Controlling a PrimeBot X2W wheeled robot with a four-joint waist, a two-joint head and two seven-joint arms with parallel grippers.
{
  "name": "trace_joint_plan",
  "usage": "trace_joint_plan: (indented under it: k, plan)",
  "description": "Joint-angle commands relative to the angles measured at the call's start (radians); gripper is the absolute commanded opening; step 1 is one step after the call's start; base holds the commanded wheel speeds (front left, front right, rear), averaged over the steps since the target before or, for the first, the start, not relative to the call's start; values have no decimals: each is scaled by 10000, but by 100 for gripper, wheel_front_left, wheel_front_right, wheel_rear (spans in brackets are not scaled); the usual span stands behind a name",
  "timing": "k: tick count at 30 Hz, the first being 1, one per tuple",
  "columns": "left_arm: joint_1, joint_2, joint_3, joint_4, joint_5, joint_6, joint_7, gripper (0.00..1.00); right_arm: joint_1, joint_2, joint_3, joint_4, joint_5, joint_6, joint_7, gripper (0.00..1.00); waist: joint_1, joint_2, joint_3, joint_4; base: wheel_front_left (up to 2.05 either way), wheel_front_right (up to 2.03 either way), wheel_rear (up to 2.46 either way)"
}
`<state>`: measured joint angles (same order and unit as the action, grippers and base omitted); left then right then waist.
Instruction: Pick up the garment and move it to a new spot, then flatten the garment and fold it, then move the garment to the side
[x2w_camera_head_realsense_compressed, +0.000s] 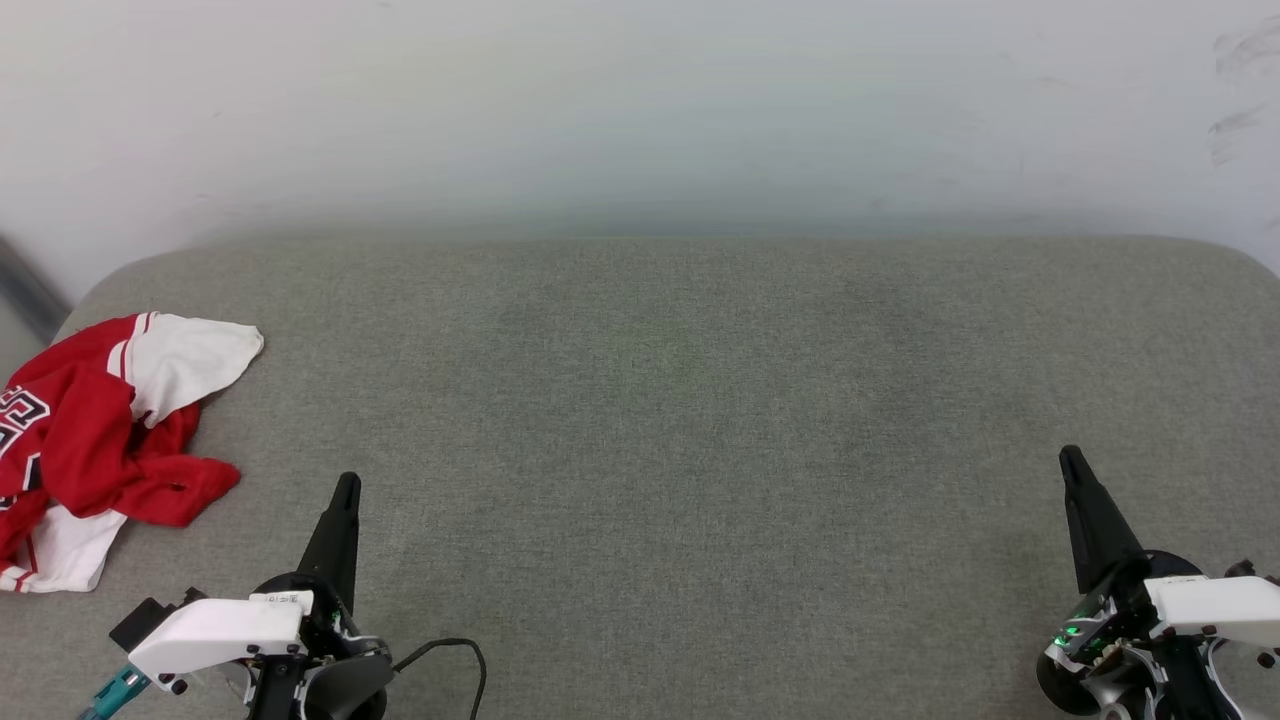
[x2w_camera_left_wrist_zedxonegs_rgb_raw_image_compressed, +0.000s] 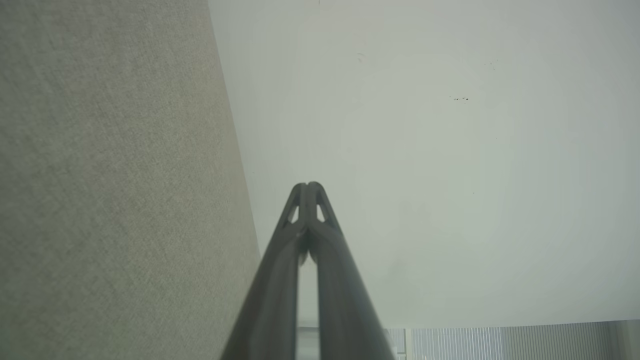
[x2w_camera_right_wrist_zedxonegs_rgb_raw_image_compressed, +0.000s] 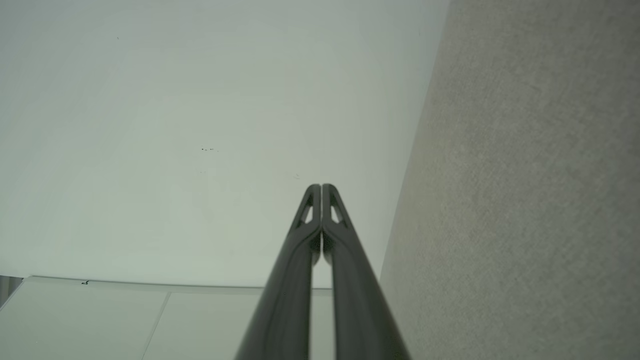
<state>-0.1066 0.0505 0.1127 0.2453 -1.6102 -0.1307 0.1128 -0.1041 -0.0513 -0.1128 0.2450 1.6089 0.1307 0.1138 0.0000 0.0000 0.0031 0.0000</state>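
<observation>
- Left gripper, seen from the head camera, sits at the lower left over a wide grey woven-fabric cushion. Its 2 long dark fingers read as 1 narrow blade, pressed together with nothing between them.
- Right gripper sits at the lower right over the same cushion, well apart from the left one. Its 2 fingers are likewise pressed together and empty.
- Crumpled red jersey shirt with white short sleeves lies in a heap at the cushion's far left edge, partly cut off by the picture's border. It is near the left gripper, ahead and to its left, without touching it.
- 1 white sleeve spreads out at the heap's far end, and a white patch with red stripes lies at the near end. Black white-outlined lettering shows at the border, too folded to read.
- Thin black cable loops beside the left wrist, and a plain pale wall rises behind the cushion.
- Left wrist camera: the left gripper has its 2 fingertips closed against each other, holding nothing. The cushion runs down the left side with the wall to the right, and a ribbed pale panel sits at the bottom right corner.
- Right wrist camera: the right gripper has its 2 fingertips touching and empty. The cushion lies on the right and the wall on the left.
</observation>
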Motion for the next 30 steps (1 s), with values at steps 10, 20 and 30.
trace_joint_plan:
  k: [10,20,30]
  plan:
    - [-76,-19,-384,21,-33,0,-301,100,117,0,13,-72,-37,0,-84,100,0,0,9,-2,0,0,0]
    - [-261,-15,-726,-290,222,0,-740,100,94,-163,155,-420,-458,0,-471,100,0,0,17,-5,0,0,0]
    - [-389,-11,-1004,-418,2672,0,-1170,100,-5,-749,676,-578,-2212,0,-1159,100,0,0,23,-1,0,0,0]
